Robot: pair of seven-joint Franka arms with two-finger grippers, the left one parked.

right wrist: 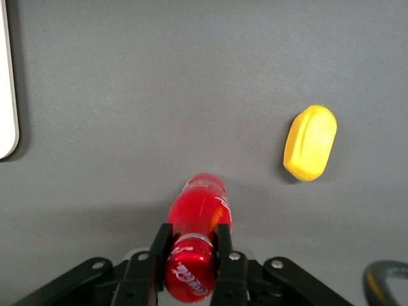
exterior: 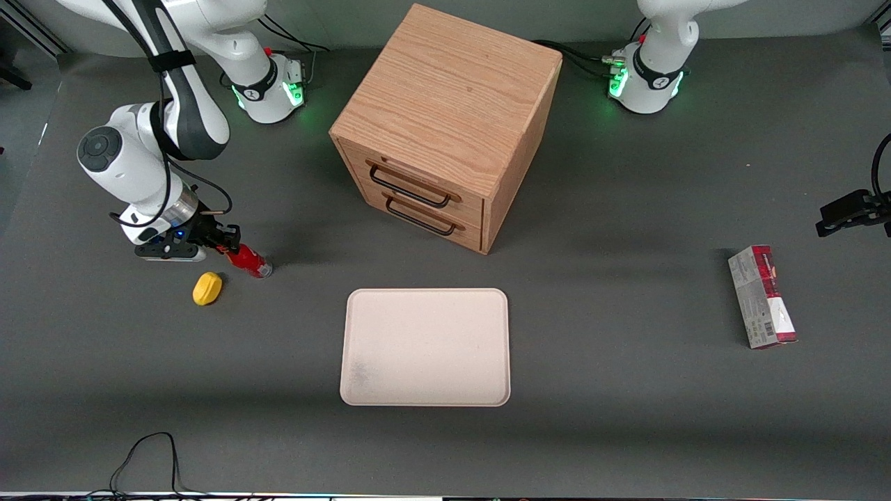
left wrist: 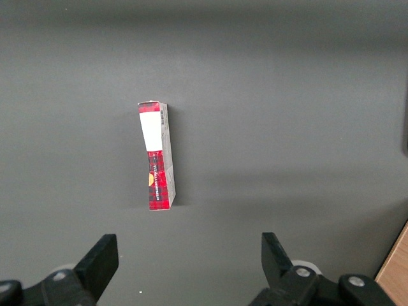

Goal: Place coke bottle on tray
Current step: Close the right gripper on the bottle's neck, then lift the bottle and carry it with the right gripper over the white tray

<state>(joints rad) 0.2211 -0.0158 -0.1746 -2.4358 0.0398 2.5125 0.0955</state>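
Observation:
The coke bottle, small and red with a red cap, stands upright, its base at the table and its cap end in my gripper. In the right wrist view the gripper is shut on the bottle at its cap, one finger pressed against each side. The cream tray lies flat, nearer the front camera than the drawer cabinet, well apart from the bottle toward the parked arm's end. Its rim edge shows in the right wrist view.
A yellow lemon-shaped thing lies just beside the bottle, nearer the front camera; it also shows in the right wrist view. A wooden drawer cabinet stands mid-table. A red-and-grey carton lies toward the parked arm's end.

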